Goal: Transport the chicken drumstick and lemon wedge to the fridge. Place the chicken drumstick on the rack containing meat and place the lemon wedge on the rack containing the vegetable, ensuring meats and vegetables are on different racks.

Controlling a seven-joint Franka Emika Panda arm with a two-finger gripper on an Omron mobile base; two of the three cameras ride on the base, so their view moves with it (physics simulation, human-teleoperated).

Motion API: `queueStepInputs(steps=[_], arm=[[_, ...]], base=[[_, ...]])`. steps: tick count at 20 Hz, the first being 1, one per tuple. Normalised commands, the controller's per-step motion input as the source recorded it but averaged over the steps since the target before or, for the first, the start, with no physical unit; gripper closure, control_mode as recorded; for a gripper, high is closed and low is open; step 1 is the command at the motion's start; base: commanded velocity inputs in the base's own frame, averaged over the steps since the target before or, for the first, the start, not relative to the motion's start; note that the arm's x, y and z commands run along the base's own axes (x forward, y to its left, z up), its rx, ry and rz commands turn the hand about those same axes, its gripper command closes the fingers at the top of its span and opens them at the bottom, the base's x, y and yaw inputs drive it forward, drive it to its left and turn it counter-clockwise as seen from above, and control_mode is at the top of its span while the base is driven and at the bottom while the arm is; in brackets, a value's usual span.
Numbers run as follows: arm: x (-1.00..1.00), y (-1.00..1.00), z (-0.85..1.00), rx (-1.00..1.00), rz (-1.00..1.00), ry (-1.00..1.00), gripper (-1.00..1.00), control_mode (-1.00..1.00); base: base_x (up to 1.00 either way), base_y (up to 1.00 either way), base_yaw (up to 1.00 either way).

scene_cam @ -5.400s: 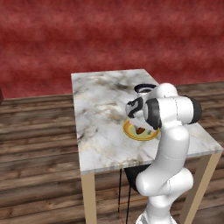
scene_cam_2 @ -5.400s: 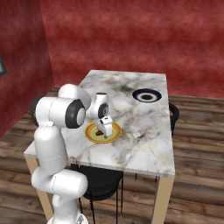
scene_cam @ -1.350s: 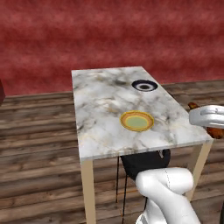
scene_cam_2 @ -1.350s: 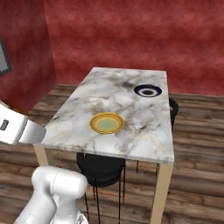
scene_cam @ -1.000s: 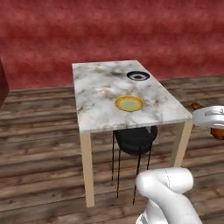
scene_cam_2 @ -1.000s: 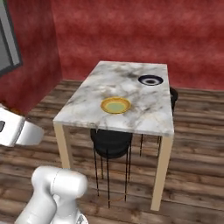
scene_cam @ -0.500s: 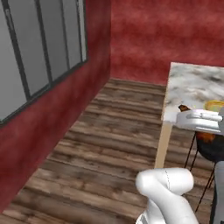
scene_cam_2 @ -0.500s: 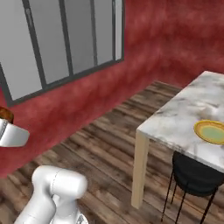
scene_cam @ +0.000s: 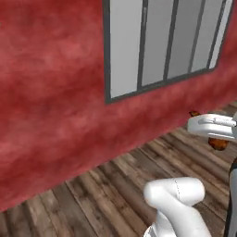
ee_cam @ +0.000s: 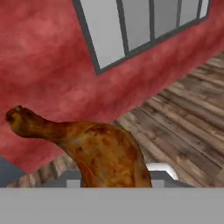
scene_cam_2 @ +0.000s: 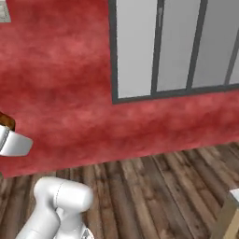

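Observation:
A browned chicken drumstick [ee_cam: 98, 151] lies across the hand view, thin bone end to the left and thick end low in the middle, covering the fingertips. My gripper [scene_cam: 214, 137] is shut on it. In the left base view the white hand hangs at the right edge, and brown meat of the drumstick [scene_cam: 218, 144] pokes out below it. In the right base view the hand sits at the far left edge with a bit of the drumstick [scene_cam_2: 5, 121] above it. The lemon wedge and the fridge are out of view.
A red wall [scene_cam: 55, 92] with a grey-framed window [scene_cam: 162, 46] stands ahead, above a wooden plank floor [scene_cam: 106, 185]. A pale table corner [scene_cam_2: 232, 197] shows at the lower right of the right base view.
The whole picture has swung: the base has turned away from the marble table towards the red wall and window. The drumstick stays held in the gripper.

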Motion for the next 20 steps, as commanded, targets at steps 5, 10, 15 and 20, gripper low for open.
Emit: queueStepInputs(steps=[5, 10, 15, 20], arm=[[0.0, 0.0, 0.0, 0.0, 0.0, 0.0, 1.0, 1.0], [0.0, 0.0, 0.0, 0.0, 0.0, 0.0, 1.0, 1.0], [0.0, 0.0, 0.0, 0.0, 0.0, 0.0, 1.0, 1.0], [0.0, 0.0, 0.0, 0.0, 0.0, 0.0, 1.0, 1.0]], base=[[-0.02, 0.01, 1.0], [0.0, 0.0, 1.0], [0.0, 0.0, 1.0], [0.04, 0.0, 1.0]])
